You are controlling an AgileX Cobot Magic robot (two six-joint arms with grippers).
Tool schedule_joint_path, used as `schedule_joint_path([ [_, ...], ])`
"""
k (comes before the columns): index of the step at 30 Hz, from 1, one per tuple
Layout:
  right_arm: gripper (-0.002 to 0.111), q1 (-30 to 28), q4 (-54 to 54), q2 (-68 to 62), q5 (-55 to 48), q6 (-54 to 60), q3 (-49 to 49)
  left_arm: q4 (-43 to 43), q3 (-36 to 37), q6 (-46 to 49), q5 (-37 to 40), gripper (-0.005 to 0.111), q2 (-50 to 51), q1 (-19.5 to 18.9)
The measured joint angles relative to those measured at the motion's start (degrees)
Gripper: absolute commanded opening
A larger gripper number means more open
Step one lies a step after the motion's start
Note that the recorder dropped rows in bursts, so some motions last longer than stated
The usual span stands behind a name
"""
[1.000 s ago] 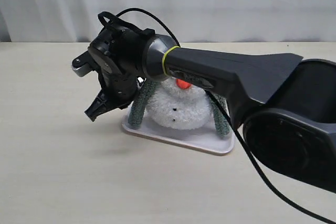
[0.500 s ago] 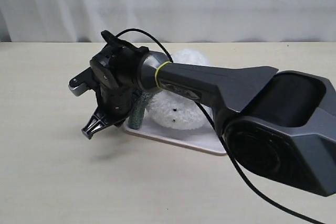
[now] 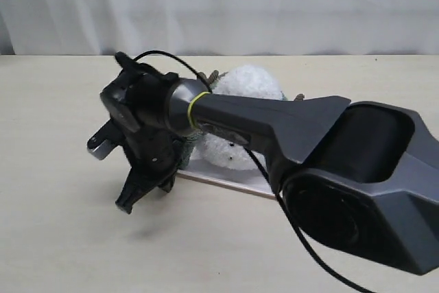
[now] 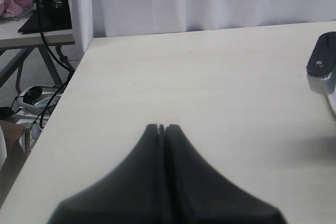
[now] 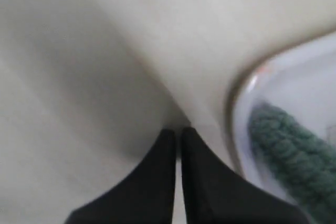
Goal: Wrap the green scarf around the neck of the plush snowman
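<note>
Pale wood table [image 3: 62, 238] with a white curtain [image 3: 274, 5] behind it, nothing fancy. The plush snowman [image 3: 254, 81] sat on a white tray [image 3: 219, 182] roughly mid-table. Your right arm [image 3: 274, 118] cut straight across its front, so the exterior view only showed the top of the head and a patch of body fluff. The snowman's neck was hidden behind that arm, so I couldn't tell how anything lay around it. The green scarf [image 5: 286, 153] showed up best on the right wrist camera: a ribbed stretch lying inside the tray, just beside the rim. A brown twig arm [image 3: 298, 97] poked out at about 3 o'clock of the head.

Your right gripper [image 3: 130, 202] was at about 8 o'clock of the snowman, just off the tray's near corner. It was tipped down and low over the table. Its fingers were pressed together with nothing between them. Your left gripper [image 4: 161, 128] looked the same, fingers pinched flat against each other and empty, over bare table. It didn't show in the exterior view at all.
</note>
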State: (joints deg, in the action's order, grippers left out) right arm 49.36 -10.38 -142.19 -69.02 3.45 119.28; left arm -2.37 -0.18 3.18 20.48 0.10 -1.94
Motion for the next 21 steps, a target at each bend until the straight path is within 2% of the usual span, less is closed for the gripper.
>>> schedule_joint_path([
  [3,0.004,5.5,-2.0,2.2,-0.1,0.1,0.0,0.0,0.0,0.0,0.0,0.0,0.0,0.0],
  [8,0.004,6.1,-0.1,11.8,1.5,-1.6,-1.8,0.0,0.0,0.0,0.0,0.0,0.0,0.0],
  [10,0.004,5.0,-0.8,19.6,6.6,-5.7,-7.3,0.0,0.0,0.0,0.0,0.0,0.0,0.0],
  [13,0.004,0.1,-1.3,31.0,13.4,-9.9,-19.9,0.0,0.0,0.0,0.0,0.0,0.0,0.0],
  [16,0.007,-7.7,-1.7,43.1,22.0,-15.4,-36.3,0.0,0.0,0.0,0.0,0.0,0.0,0.0],
  [18,0.016,-14.0,-0.3,49.6,24.8,-17.4,-44.7,0.0,0.0,0.0,0.0,0.0,0.0,0.0],
  [21,0.031,-21.8,1.3,53.8,27.6,-17.9,-51.8,0.0,0.0,0.0,0.0,0.0,0.0,0.0],
])
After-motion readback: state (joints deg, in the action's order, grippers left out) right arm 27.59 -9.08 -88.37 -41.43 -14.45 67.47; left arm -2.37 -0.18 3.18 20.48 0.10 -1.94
